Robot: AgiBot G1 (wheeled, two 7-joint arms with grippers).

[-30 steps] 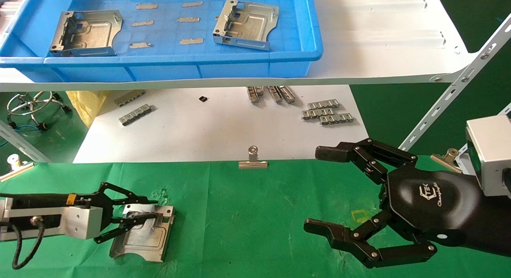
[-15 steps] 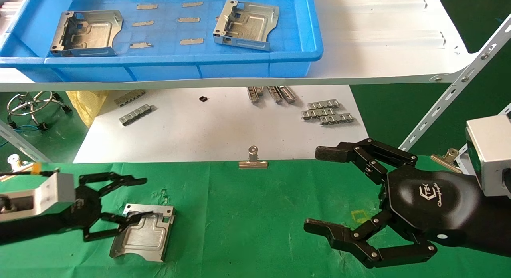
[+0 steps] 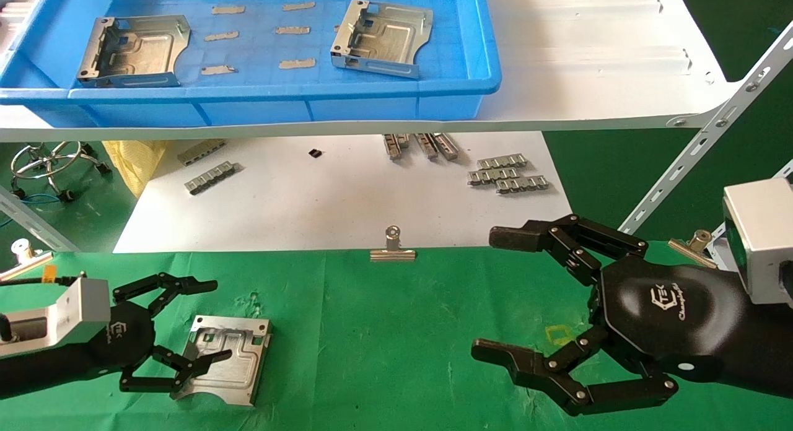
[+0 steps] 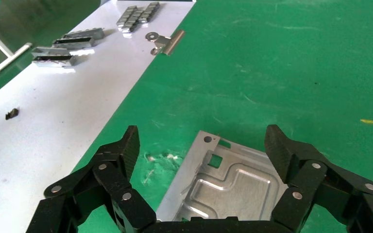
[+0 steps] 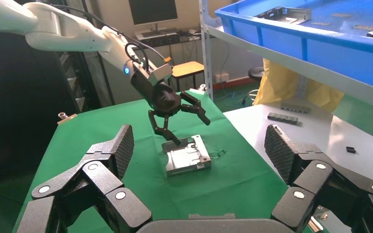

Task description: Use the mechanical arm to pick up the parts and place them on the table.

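One silver bracket (image 3: 230,356) lies flat on the green-cloth table (image 3: 384,332), at the front left. My left gripper (image 3: 214,320), on the arm with the yellow tag, is open and hovers just left of it, one finger over the bracket's near corner and not gripping it. The left wrist view shows the bracket (image 4: 233,187) between the spread fingers of the left gripper (image 4: 202,145). Two more brackets (image 3: 133,50) (image 3: 381,38) lie in the blue bin (image 3: 279,93) on the shelf. My right gripper (image 3: 489,293) is open and empty at the front right.
A white shelf board (image 3: 588,59) carries the bin above the table's far edge. Below it a white sheet (image 3: 322,202) holds grey ridged strips (image 3: 508,174). Binder clips (image 3: 392,248) sit on the cloth's far edge. A slanted shelf brace (image 3: 700,152) runs at the right.
My left gripper let go of the bracket, opened wider and drew back to the left, turning at the wrist. The bracket stays flat on the cloth. The right arm has not moved.
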